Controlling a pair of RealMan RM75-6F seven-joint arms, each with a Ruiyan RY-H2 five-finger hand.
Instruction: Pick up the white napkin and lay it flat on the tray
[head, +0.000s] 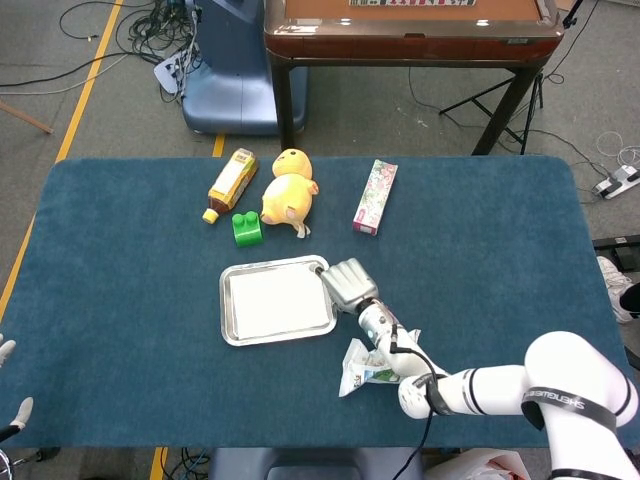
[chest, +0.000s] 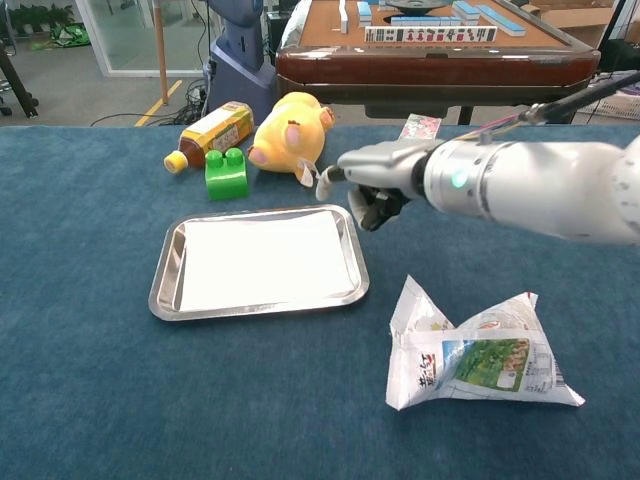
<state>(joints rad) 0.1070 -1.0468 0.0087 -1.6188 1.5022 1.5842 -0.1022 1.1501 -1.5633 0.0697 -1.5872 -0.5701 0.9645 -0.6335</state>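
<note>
The white napkin (head: 277, 301) (chest: 262, 260) lies flat inside the metal tray (head: 226, 318) (chest: 160, 288), filling most of its floor. My right hand (head: 346, 283) (chest: 375, 186) hovers above the tray's far right corner, lifted off the napkin, holding nothing, its fingers loosely bent and apart. Of my left hand (head: 8, 382), only two pale fingertips show at the head view's lower left edge, off the table.
A crumpled snack bag (head: 372, 362) (chest: 480, 352) lies right of the tray under my right forearm. Behind the tray stand a green block (chest: 227, 172), a yellow plush chick (chest: 290, 130), a tea bottle (chest: 210, 132) and a pink box (head: 376, 196).
</note>
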